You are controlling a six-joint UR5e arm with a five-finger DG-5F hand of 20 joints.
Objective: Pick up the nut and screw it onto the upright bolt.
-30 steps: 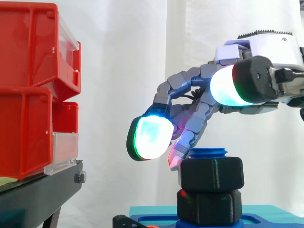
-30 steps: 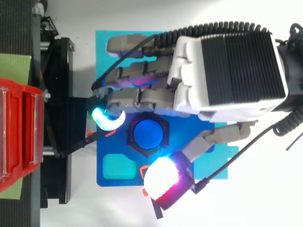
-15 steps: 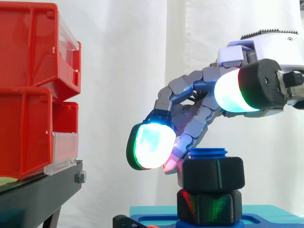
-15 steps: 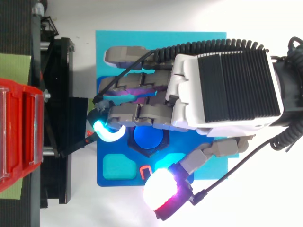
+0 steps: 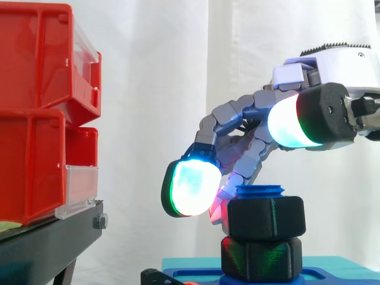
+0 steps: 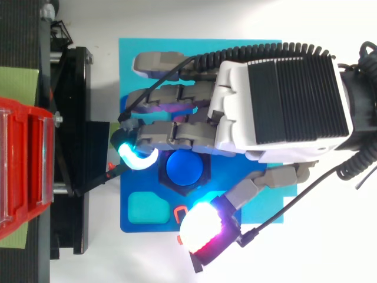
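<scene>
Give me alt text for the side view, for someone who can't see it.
A robot hand reaches in from the right, its glowing fingertips arched down beside a black nut sitting on an upright blue bolt, above a second black nut. Red bins on a black stand sit at left, before a white curtain.

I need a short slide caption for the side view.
Robot hand just above the upper black nut on the blue upright bolt; red bins at left.
</scene>
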